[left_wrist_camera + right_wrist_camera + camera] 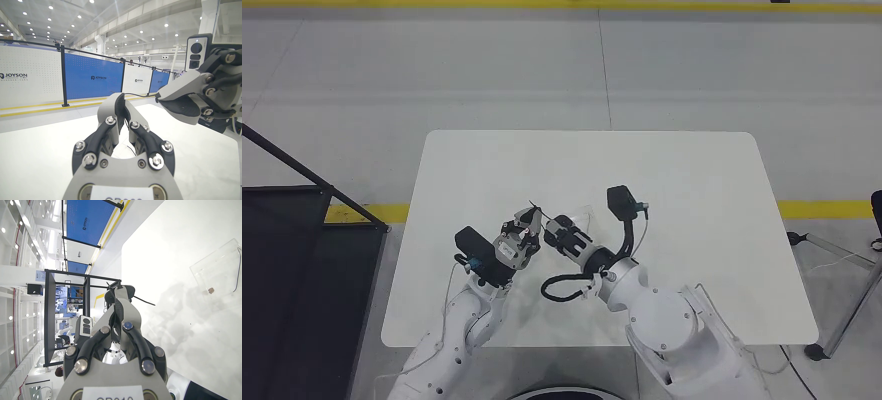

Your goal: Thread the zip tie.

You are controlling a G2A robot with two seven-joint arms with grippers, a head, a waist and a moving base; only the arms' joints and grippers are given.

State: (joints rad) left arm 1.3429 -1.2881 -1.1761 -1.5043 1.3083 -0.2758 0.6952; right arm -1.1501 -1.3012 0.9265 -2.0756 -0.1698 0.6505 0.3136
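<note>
A thin black zip tie (pixel 140 95) spans the short gap between my two grippers above the middle of the white table (pixel 692 200). My left gripper (pixel 122 98) is shut on one part of it, the strap pinched between its ribbed pads. My right gripper (pixel 157 96) faces it from the side and is shut on the tie's other end. In the right wrist view the right gripper (pixel 117 290) holds the tie (pixel 145 301), whose free tail sticks out past the fingers over the table. From above, both grippers meet tip to tip, left (pixel 526 232) and right (pixel 548 226), with the tie (pixel 533 211) poking up between them.
A clear plastic tray (pixel 213 268) lies flat on the table just beyond the right gripper, with a curved black strap (pixel 238 279) at its edge. It shows faintly from above as the tray (pixel 587 213). Bare white tabletop lies beyond and beside the arms.
</note>
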